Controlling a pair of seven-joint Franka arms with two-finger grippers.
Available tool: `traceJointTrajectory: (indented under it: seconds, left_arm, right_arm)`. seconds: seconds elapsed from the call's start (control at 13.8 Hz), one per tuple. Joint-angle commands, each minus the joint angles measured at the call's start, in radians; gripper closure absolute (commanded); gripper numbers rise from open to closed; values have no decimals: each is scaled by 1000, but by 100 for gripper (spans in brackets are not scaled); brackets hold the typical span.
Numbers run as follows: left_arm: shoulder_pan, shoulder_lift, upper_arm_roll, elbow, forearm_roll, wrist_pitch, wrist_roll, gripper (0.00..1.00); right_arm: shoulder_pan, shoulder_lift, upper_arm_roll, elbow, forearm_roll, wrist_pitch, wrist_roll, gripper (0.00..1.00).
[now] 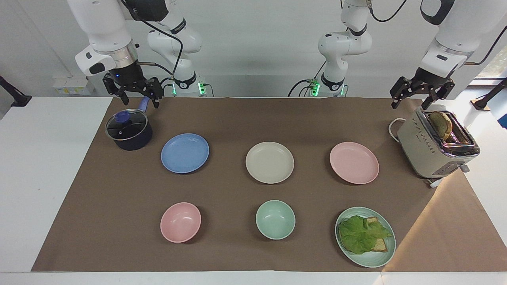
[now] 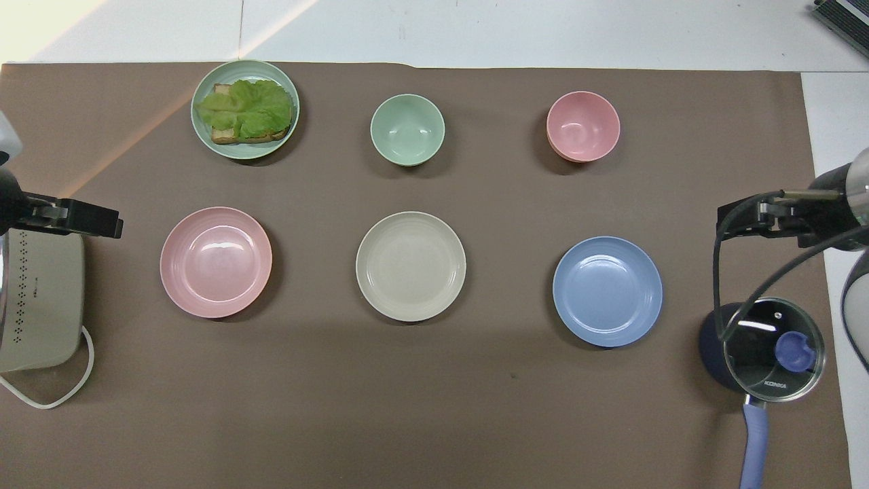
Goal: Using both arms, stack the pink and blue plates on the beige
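Three equal plates lie in a row across the brown mat. The beige plate [image 1: 269,162] [image 2: 411,265] is in the middle. The blue plate [image 1: 185,153] [image 2: 607,291] lies toward the right arm's end, and the pink plate [image 1: 354,162] [image 2: 216,261] toward the left arm's end. All three are bare and apart from each other. My right gripper [image 1: 136,99] [image 2: 723,227] hangs open near the pot, holding nothing. Above the toaster my left gripper [image 1: 410,105] [image 2: 102,224] is open and empty too.
A dark pot with a glass lid [image 1: 128,130] [image 2: 767,346] stands beside the blue plate. A toaster [image 1: 435,150] [image 2: 37,299] with bread in it stands beside the pink plate. Farther from the robots sit a pink bowl [image 1: 180,221] [image 2: 583,126], a green bowl [image 1: 275,219] [image 2: 407,129] and a green plate [image 1: 368,259] [image 2: 237,151] with lettuce and bread.
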State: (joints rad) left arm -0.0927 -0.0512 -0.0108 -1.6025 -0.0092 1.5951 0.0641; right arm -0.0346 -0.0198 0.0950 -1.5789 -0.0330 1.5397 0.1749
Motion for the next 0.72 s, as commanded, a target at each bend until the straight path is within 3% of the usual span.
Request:
traceJointTrajectory:
  seconds: [0.0, 0.65]
  left_arm:
    - [26, -6, 29, 13, 17, -20, 3, 0]
    - [34, -6, 58, 12, 17, -21, 3, 0]
  right_arm:
    - [-16, -19, 6, -19, 13, 13, -25, 0]
    - [-18, -17, 5, -16, 13, 11, -20, 0]
